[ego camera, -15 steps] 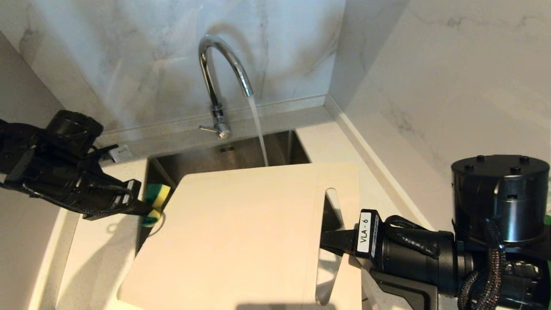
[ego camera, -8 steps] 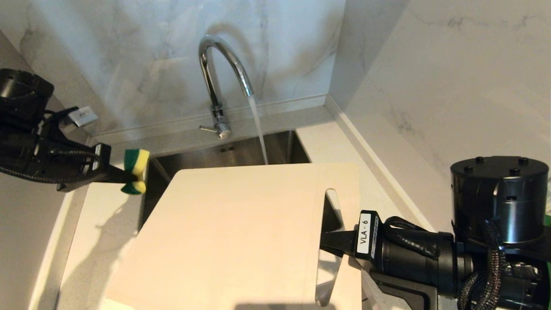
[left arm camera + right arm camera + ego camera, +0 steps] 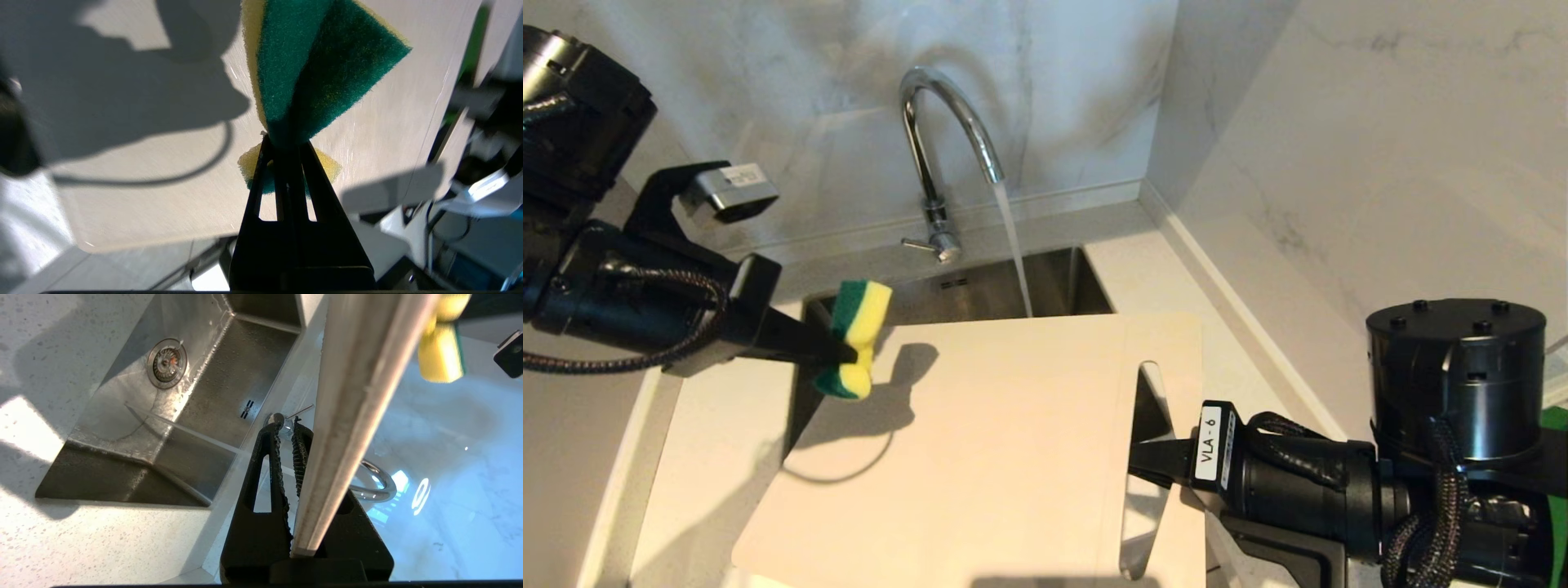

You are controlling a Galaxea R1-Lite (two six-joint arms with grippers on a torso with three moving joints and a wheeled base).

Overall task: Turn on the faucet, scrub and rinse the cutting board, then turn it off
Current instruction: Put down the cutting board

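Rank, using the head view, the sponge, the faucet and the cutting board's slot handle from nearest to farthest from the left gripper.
From the left gripper:
1. Sponge, clamped in its fingers.
2. Faucet, behind the sink, farther back.
3. Slot handle, on the cutting board's right side.

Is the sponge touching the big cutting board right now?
No. In the head view the sponge, pinched by the left gripper, overlaps the cutting board corner with its shadow offset; the left wrist view shows no contact.

Left tool [image 3: 845,355] reaches steeply down from the left, clamped; right tool [image 3: 1147,461] reaches from the right, clamped.
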